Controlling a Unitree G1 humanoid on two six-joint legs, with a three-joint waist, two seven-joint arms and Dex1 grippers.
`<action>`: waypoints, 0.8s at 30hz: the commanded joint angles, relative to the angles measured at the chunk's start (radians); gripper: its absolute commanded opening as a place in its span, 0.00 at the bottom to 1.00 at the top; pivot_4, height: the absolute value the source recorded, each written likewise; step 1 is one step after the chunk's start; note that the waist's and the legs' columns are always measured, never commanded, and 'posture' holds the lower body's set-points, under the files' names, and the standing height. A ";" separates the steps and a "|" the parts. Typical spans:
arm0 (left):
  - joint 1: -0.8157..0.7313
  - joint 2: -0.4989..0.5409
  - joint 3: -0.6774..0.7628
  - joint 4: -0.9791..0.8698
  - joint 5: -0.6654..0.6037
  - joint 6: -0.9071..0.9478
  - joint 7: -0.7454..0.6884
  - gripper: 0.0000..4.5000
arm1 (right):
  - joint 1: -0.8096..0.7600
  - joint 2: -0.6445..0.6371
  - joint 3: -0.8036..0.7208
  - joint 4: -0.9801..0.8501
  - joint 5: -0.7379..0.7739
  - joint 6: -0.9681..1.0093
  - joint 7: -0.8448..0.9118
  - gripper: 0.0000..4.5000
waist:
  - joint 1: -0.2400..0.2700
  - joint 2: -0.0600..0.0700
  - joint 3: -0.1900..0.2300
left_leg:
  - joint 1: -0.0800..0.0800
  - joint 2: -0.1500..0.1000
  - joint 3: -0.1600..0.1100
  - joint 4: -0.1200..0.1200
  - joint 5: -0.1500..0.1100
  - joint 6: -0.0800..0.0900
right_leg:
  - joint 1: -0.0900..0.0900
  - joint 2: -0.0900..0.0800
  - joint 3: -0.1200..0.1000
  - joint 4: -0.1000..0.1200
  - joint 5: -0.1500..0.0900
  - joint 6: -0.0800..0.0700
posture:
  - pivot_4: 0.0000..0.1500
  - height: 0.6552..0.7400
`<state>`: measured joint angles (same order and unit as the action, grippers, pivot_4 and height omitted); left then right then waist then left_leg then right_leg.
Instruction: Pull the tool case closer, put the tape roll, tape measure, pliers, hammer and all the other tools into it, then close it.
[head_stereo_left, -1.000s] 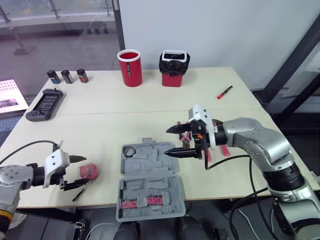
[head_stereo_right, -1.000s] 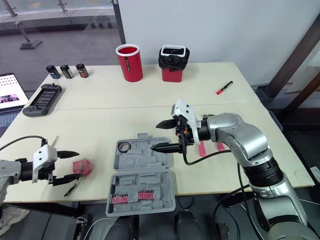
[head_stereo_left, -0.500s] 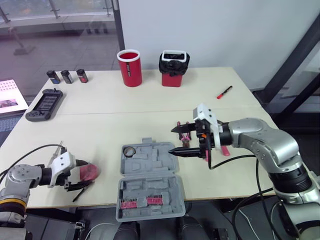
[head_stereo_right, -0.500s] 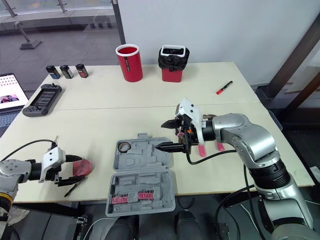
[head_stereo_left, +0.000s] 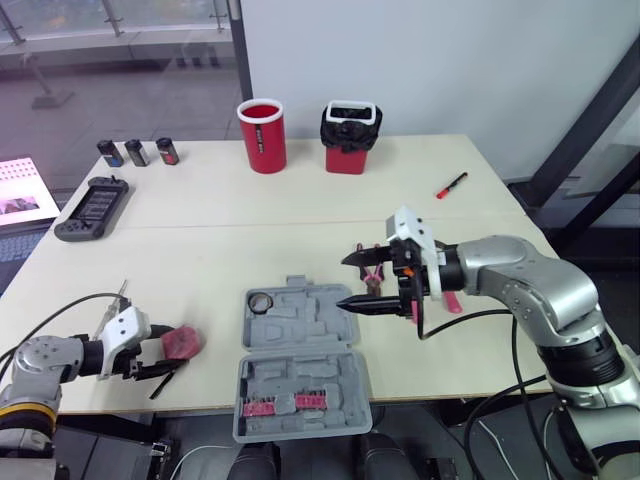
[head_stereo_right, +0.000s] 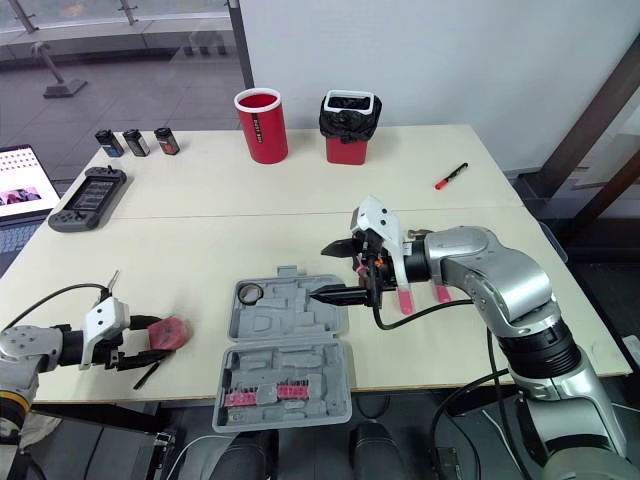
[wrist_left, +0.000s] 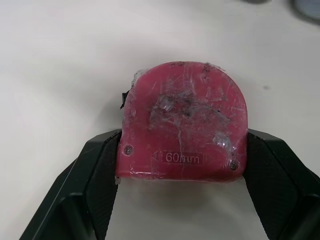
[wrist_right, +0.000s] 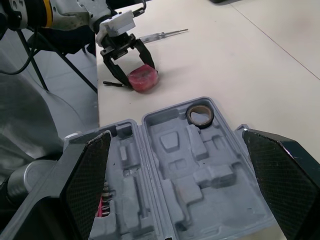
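Observation:
The grey tool case (head_stereo_left: 300, 350) lies open near the table's front edge, with the tape roll (head_stereo_left: 259, 301) in a back-left pocket and pink bits (head_stereo_left: 275, 405) in the front half. My left gripper (head_stereo_left: 165, 352) is shut on the pink tape measure (wrist_left: 185, 130), which rests on the table left of the case; its fingers (wrist_left: 95, 165) press both sides. My right gripper (head_stereo_left: 348, 281) hangs open and empty over the case's right rim. Pink-handled pliers (head_stereo_left: 372, 275) and another pink-handled tool (head_stereo_left: 447, 300) lie behind the right gripper. A thin dark tool (head_stereo_left: 165, 380) lies by the tape measure.
At the back stand a red cup (head_stereo_left: 261, 135) and a red bin with a black liner (head_stereo_left: 350, 135). A red marker (head_stereo_left: 450, 185) lies at the back right. A dark handheld console (head_stereo_left: 92, 208) and three small cylinders (head_stereo_left: 138, 152) sit at the back left.
My left gripper came down around the tape measure and closed in on its sides. My right gripper shifted slightly right at first, then stayed still and open.

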<state>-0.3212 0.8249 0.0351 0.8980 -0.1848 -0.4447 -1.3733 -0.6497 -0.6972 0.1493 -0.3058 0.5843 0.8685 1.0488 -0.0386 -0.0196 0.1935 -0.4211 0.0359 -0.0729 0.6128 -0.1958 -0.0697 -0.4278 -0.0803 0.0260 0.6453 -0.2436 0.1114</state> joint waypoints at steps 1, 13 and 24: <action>-0.012 0.038 0.040 -0.163 -0.073 0.052 -0.066 0.68 | -0.009 -0.025 -0.039 -0.036 0.036 0.009 0.018 1.00 | 0.003 0.000 0.000 | 0.000 0.000 0.000 0.000 0.000 0.000 | 0.000 0.000 0.000 0.000 0.000 -0.001 | 1.00 1.00; -0.082 0.017 -0.062 -0.881 -0.148 0.445 -0.013 0.68 | 0.050 0.153 -0.224 -0.037 0.283 0.594 -0.266 1.00 | -0.003 0.000 0.000 | -0.001 0.000 -0.001 0.001 0.000 0.000 | 0.000 0.000 0.000 0.000 0.000 -0.001 | 1.00 1.00; -0.058 -0.085 -0.206 -1.054 -0.011 0.472 0.133 0.68 | 0.010 0.382 -0.344 0.430 0.901 0.746 -0.905 1.00 | -0.005 0.000 0.001 | 0.000 0.000 -0.002 0.001 0.000 0.001 | 0.001 0.002 0.001 0.002 0.001 0.001 | 1.00 1.00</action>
<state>-0.3847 0.7387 -0.1778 -0.1152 -0.1955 0.0124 -1.2626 -0.6417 -0.3327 -0.1661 0.1178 1.3923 1.6079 0.2449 -0.0438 -0.0194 0.1940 -0.4214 0.0357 -0.0752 0.6135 -0.1961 -0.0685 -0.4272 -0.0786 0.0267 0.6471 -0.2430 0.1125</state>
